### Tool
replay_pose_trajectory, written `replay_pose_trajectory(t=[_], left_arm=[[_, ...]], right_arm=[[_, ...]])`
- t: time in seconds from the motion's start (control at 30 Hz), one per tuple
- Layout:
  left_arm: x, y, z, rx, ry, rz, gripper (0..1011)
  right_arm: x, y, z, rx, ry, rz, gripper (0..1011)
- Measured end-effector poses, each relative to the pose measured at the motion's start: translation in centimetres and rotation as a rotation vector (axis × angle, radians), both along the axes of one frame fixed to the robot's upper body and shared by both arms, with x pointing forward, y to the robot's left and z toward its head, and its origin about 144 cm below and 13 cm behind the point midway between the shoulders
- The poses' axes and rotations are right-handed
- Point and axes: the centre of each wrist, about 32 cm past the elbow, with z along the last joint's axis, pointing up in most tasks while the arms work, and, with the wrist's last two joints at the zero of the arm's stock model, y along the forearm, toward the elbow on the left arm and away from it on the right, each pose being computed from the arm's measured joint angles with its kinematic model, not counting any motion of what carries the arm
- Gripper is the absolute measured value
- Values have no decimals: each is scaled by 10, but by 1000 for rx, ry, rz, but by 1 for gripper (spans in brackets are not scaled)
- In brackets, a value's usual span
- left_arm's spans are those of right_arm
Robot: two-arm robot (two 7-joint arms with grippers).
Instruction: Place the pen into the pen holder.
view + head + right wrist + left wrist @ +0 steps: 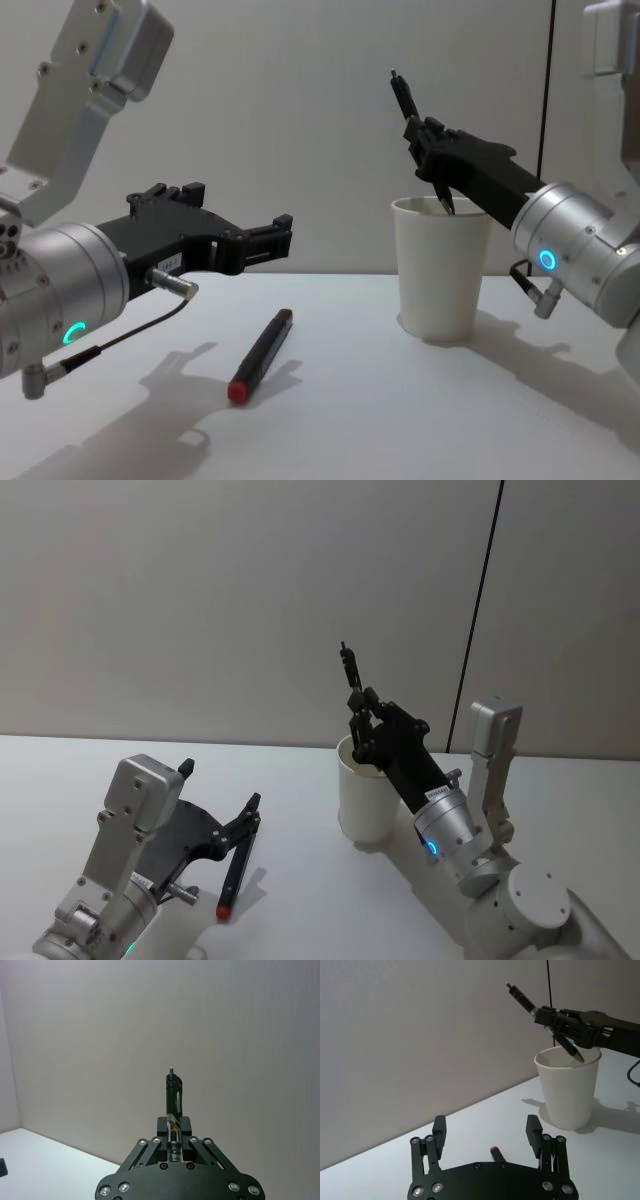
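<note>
Over on the right, the right gripper (425,135) has its fingers pinching a black pen (402,95), tilted, with its lower tip just at the mouth of the pen holder (437,270), a white paper cup standing upright on the bench (350,420). On the left, the left gripper (486,1127) hovers with fingers spread above a second pen (262,354), red-ended, lying flat on the bench.

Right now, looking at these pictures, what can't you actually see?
- Floor of the pen holder: chest view, its own wall hides it.
- Lower half of the held pen: right wrist view, right gripper covers it.
- Most of the red-ended pen: left wrist view, under the left gripper.
</note>
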Motion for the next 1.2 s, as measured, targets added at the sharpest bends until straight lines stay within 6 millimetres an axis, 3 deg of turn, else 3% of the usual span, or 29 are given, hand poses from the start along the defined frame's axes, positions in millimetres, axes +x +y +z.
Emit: replay_pose_trajectory(t=[0.6, 0.83, 0.97, 1.2], left_arm=[[0, 0, 0, 0, 0, 0, 1002], [0, 0, 0, 0, 0, 0, 1002], [0, 0, 0, 0, 0, 0, 1002], [0, 0, 0, 0, 0, 0, 1002]], right_arm=[[1, 1, -3, -2, 5, -5, 726], [1, 1, -2, -2, 4, -6, 908], [-1, 0, 1, 2, 8, -9, 1001], [-9, -6, 11, 30, 26, -29, 1001]])
